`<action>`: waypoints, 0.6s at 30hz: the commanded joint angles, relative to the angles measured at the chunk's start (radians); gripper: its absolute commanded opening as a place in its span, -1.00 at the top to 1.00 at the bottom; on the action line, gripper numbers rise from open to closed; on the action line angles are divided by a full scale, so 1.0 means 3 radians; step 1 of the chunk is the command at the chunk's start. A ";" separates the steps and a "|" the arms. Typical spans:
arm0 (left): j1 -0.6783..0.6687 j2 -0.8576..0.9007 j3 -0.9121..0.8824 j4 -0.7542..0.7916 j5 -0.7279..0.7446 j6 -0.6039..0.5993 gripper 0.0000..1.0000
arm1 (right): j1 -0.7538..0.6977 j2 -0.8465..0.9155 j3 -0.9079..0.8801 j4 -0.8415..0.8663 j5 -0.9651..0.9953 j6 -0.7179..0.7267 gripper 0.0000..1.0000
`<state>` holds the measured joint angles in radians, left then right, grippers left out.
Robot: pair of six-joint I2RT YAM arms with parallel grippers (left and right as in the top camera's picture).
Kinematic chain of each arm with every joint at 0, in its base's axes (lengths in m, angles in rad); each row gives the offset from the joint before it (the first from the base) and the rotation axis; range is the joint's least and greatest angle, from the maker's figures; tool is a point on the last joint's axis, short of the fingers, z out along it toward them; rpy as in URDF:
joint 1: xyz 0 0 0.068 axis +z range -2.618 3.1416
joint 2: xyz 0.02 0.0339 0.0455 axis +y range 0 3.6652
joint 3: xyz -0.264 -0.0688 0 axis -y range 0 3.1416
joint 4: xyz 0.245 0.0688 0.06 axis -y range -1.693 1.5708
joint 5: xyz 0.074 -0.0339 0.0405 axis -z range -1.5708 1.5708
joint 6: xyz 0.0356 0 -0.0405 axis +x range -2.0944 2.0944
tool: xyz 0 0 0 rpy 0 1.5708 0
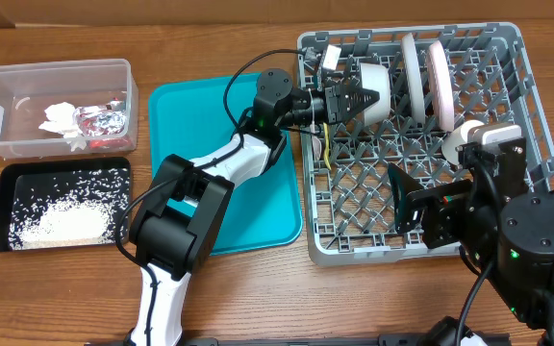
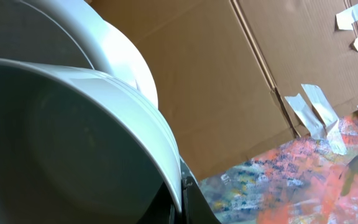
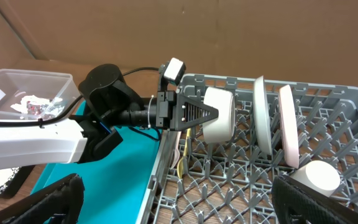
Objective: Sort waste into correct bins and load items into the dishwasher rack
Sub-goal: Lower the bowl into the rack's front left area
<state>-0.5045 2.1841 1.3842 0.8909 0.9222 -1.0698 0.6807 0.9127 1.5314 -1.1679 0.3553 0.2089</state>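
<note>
Here the small white bowl (image 3: 221, 115) (glossy, unmarked) stands on edge in the dishwasher rack (image 1: 354, 252), rim pinched by the left gripper (image 3: 202, 116).

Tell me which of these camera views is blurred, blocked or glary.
Left wrist: the white bowl fills half the frame, close and soft, shaded inside; the cardboard behind is sharper. Overhead: evenly lit, sharp, faint shadows only. Right wrist: clear mid-frame, its own dark fingers soft at the bottom corners.
</note>
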 commanded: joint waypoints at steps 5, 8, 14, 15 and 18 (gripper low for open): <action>-0.0036 0.0188 -0.0031 0.0359 -0.0057 -0.0127 0.92 | -0.0006 -0.0023 0.0023 0.0018 0.0033 0.0001 -1.00; -0.0047 0.0348 -0.0031 0.0580 -0.0067 -0.0304 0.92 | -0.0006 -0.0023 0.0023 0.0018 0.0033 0.0001 -1.00; -0.0046 0.0498 -0.0031 0.0965 0.0009 -0.0429 0.92 | -0.0006 -0.0023 0.0023 0.0018 0.0033 0.0001 -1.00; -0.0046 0.0498 -0.0029 0.0979 0.0014 -0.0429 0.92 | -0.0006 -0.0023 0.0023 0.0018 0.0032 0.0001 -1.00; -0.0033 0.0498 -0.0029 0.0982 0.0042 -0.0449 0.91 | -0.0006 -0.0023 0.0023 0.0018 0.0032 0.0001 -1.00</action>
<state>-0.5110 2.3291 1.3804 1.1709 0.9127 -1.1835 0.6807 0.9127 1.5314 -1.1679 0.3553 0.2092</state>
